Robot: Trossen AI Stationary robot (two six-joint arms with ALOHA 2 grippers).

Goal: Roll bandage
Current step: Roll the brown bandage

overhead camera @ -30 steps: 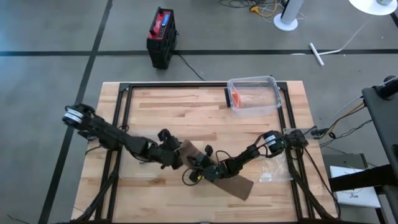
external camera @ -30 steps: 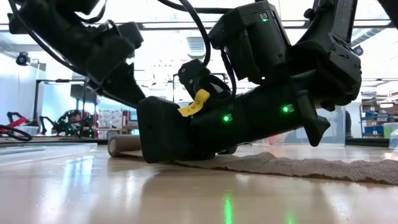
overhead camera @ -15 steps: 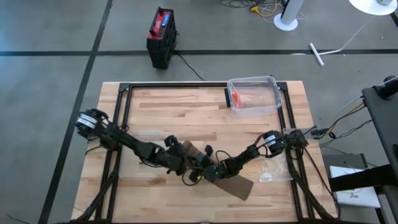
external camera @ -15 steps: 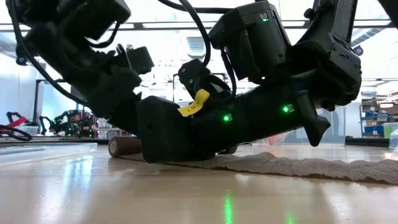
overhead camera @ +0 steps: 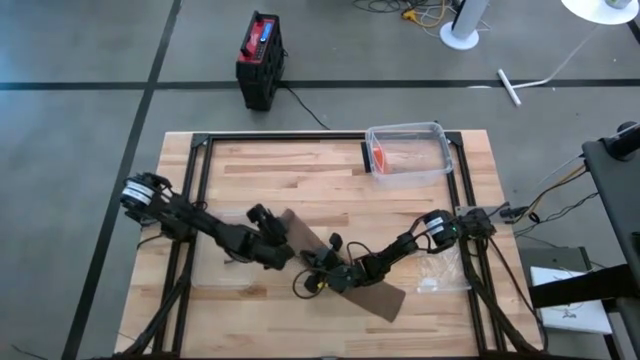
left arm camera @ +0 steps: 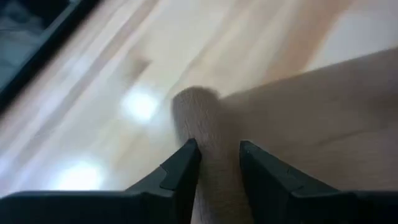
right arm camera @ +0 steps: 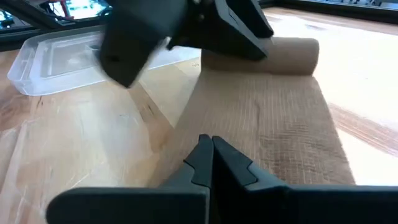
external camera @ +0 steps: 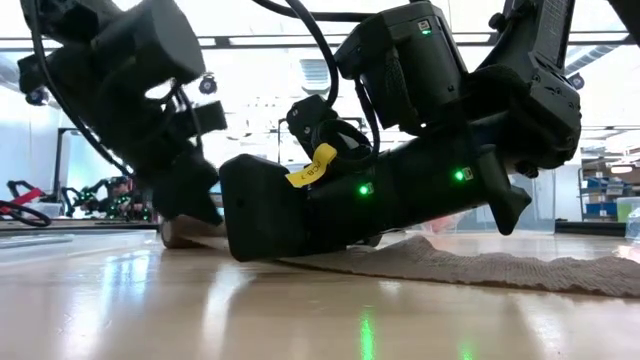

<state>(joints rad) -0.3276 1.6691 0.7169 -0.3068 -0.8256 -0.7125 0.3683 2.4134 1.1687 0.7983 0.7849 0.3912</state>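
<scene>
My left end effector point(left arm camera: 217, 163) sits narrow, fingers point(left arm camera: 181, 167) either side of the rolled end of the bandage point(left arm camera: 200, 134), which runs straight fwd between them, so its long axis is in line w/ my reach and crosswise to the flat strip. Just beyond, the unrolled strip point(right arm camera: 267, 127) stretches away from the roll toward my right end effector point(right arm camera: 211, 152), which is shut tight and pressed down on the strip on the table point(overhead camera: 300, 170). Left is the nearer one to the roll point(overhead camera: 285, 228); I reckon the next turn carries it toward the right arm.
</scene>
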